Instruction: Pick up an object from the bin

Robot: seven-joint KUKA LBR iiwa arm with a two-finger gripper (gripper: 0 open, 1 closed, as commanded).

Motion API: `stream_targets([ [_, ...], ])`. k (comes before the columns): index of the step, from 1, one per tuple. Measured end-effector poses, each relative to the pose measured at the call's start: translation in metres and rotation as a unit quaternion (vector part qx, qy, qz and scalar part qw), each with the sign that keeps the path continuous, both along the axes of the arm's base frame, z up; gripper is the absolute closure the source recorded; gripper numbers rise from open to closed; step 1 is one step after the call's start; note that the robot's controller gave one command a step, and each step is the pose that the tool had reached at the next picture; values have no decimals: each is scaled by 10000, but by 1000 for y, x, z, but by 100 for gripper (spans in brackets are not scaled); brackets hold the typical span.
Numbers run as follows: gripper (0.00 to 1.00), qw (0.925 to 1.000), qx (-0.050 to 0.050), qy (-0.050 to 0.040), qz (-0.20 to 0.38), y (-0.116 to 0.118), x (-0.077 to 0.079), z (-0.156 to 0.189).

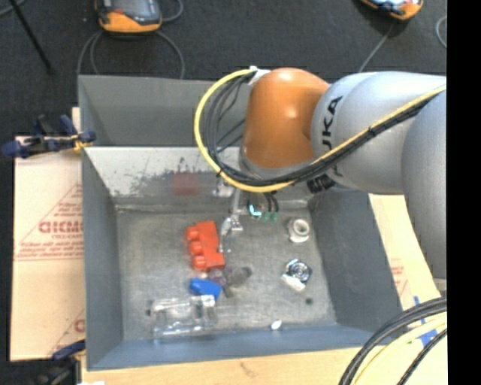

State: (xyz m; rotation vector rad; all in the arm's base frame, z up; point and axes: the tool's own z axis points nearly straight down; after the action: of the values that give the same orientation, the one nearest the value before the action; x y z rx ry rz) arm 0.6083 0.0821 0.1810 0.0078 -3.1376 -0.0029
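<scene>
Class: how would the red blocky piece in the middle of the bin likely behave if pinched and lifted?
The red blocky piece looks like rigid moulded plastic, so probably stiff and light. Its flat, stepped sides suggest it would slide, not roll.

A small white ring-shaped plastic cap [299,229] lies toward the far right, and a small round silver-and-white metal piece [296,274] sits nearer than it, close by but apart. Left of these, about the middle, a small blue plastic piece [201,287] lies just beside a flat dark grey scrap [237,277], with a clear crumpled plastic wrapper [180,314] on the near side of the blue piece and a tiny white chip [276,325] further right at the near edge. Well beyond them, on the dark floor [248,34], one orange-and-black device [129,15] rests at the far left and a second orange-and-black device [392,6] at the far right.
</scene>
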Motion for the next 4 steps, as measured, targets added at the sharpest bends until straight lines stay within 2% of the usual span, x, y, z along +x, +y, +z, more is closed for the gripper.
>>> stream_targets([
  [1, 0, 9784, 5, -102, 2066, 3, 15, -84],
  [2, 0, 9309, -6, -59, 3653, 29, 32, -74],
  [3, 0, 8087, -4, -55, 5881, 43, 32, -58],
  [4, 0, 6539, -26, -87, 7565, 32, 35, -105],
])
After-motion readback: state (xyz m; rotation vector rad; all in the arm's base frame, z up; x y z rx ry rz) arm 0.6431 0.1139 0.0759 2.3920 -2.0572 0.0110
